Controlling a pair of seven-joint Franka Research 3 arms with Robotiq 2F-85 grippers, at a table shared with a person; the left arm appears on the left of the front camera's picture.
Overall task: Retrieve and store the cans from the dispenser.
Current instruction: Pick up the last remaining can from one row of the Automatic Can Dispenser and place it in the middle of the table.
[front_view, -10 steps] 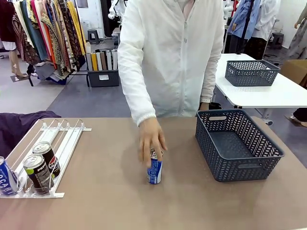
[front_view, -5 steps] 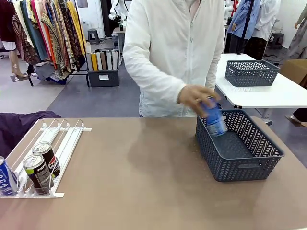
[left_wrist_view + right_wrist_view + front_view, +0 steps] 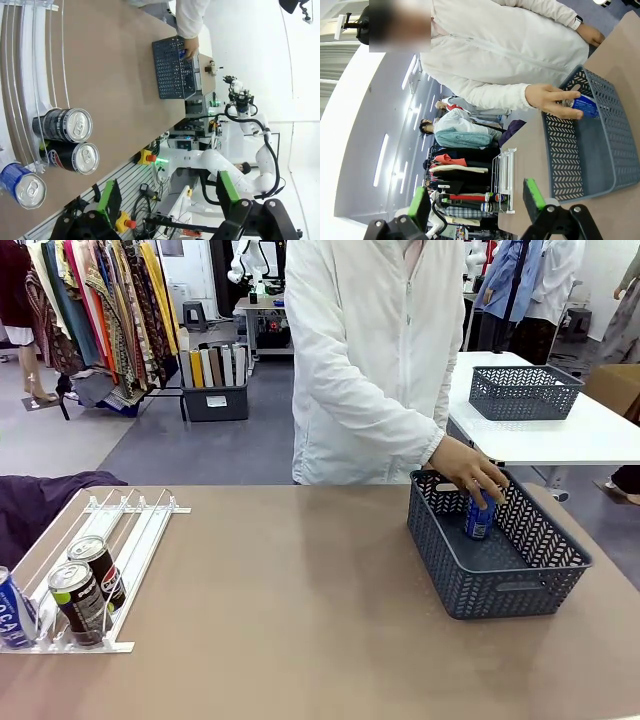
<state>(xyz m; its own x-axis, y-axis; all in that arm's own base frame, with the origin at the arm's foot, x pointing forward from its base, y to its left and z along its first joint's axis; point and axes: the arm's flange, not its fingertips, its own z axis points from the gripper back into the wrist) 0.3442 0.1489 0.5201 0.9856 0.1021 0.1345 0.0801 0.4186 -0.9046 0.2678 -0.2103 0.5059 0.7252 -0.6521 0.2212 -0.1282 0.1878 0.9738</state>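
The dispenser (image 3: 130,525) lies at the table's left with a blue can (image 3: 12,610) and two black cans (image 3: 78,602) against its stops. A person's hand (image 3: 465,468) holds another blue can (image 3: 480,518) upright inside the grey basket (image 3: 510,590) at the right. In the left wrist view my left gripper (image 3: 167,192) is open, well apart from the black cans (image 3: 62,125) and the blue can (image 3: 22,185). In the right wrist view my right gripper (image 3: 476,200) is open, off the table, facing the basket (image 3: 565,155) and the held can (image 3: 582,105).
A dark purple cloth (image 3: 40,505) lies beyond the dispenser at the far left. A second grey basket (image 3: 525,390) stands on a white table behind. The person stands at the far edge, leaning toward the basket.
The person lifted the blue can from the middle of the table, carried it to the right and lowered it into the grey basket. The cans in the dispenser have not moved.
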